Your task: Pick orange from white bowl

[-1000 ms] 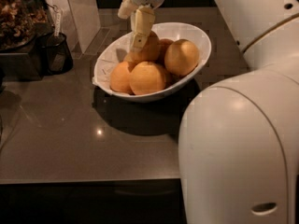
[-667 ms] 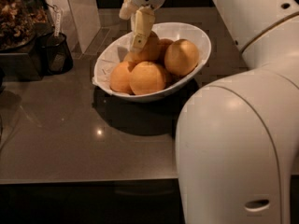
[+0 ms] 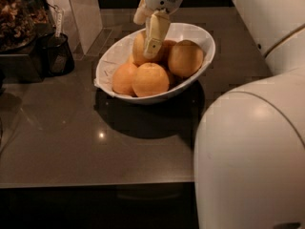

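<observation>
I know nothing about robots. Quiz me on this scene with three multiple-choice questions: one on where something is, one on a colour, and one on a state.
1. Where is the claw?
A. Over the back of the bowl
B. Resting on the floor
C. Inside a cupboard

2. What colour is the bowl?
A. Black
B. White
C. Red

3. How does the bowl stand?
A. Upside down
B. Tipped on its side and spilled
C. Upright, holding oranges

Answers:
1. A, because the claw reaches down among the oranges at the back of the bowl.
2. B, because its rim and walls are glossy white.
3. C, because the oranges sit piled inside it.
</observation>
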